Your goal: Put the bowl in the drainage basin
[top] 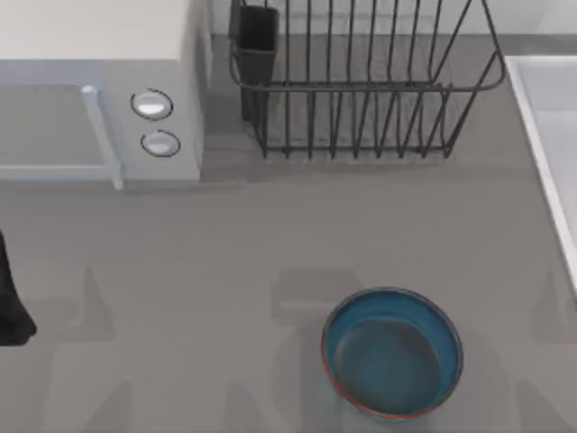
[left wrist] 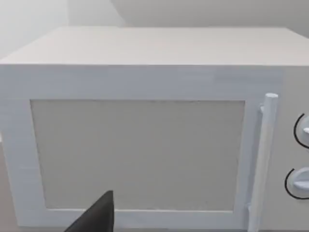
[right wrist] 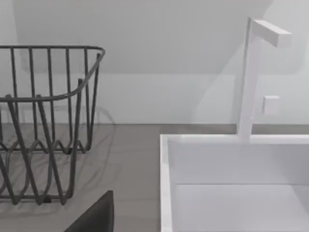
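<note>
**Kid:** Is the bowl in the rack yet?

**Me:** No. Nothing is done yet, I think. The bowl [top: 392,352] sits flat on the grey table [top: 225,253], near the front and a bit to the right. The wire rack [top: 361,81] is at the back, well apart from the bowl, and nothing is in it that I can see.

**Kid:** Are your hands holding it?

**Me:** No. My left arm [top: 11,302] is parked at the table's left edge. A dark bit of the left gripper [left wrist: 96,217] pokes up in front of the microwave [left wrist: 145,135]. A dark bit of the right gripper [right wrist: 94,217] sits between the rack and the sink [right wrist: 231,183]. I cannot tell if the fingers of either hand are spread or pressed together.

**Kid:** What is left to do?

**Me:** All of it, I'd guess: reach, grab, lift, carry, set down.

**Kid:** Count the things!

**Me:** One bowl. One rack, with one dark cup holder [top: 257,45] on its left end. One microwave with two round knobs [top: 151,105]. One sink with one tap [right wrist: 251,72].
</note>
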`<action>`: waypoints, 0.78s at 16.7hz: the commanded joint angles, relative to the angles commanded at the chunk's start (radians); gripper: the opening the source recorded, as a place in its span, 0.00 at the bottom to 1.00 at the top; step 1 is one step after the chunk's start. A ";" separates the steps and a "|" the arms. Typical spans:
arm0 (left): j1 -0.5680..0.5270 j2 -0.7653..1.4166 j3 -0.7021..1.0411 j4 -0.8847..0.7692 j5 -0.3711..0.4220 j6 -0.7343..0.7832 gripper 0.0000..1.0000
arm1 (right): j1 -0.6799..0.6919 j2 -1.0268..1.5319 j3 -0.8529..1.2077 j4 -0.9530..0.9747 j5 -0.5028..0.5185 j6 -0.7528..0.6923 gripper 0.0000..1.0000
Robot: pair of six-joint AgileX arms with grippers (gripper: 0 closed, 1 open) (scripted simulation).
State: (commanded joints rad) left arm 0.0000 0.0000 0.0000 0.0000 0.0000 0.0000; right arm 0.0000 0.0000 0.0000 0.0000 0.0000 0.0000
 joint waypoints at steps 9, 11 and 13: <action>0.000 0.000 0.000 0.000 0.000 0.000 1.00 | 0.143 0.300 0.279 -0.255 -0.004 0.141 1.00; 0.000 0.000 0.000 0.000 0.000 0.000 1.00 | 0.209 0.480 0.414 -0.387 -0.003 0.209 1.00; 0.000 0.000 0.000 0.000 0.000 0.000 1.00 | 0.280 0.695 0.554 -0.532 -0.002 0.281 1.00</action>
State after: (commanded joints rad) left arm 0.0000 0.0000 0.0000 0.0000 0.0000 0.0000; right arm 0.2796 0.6950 0.5542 -0.5323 -0.0021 0.2812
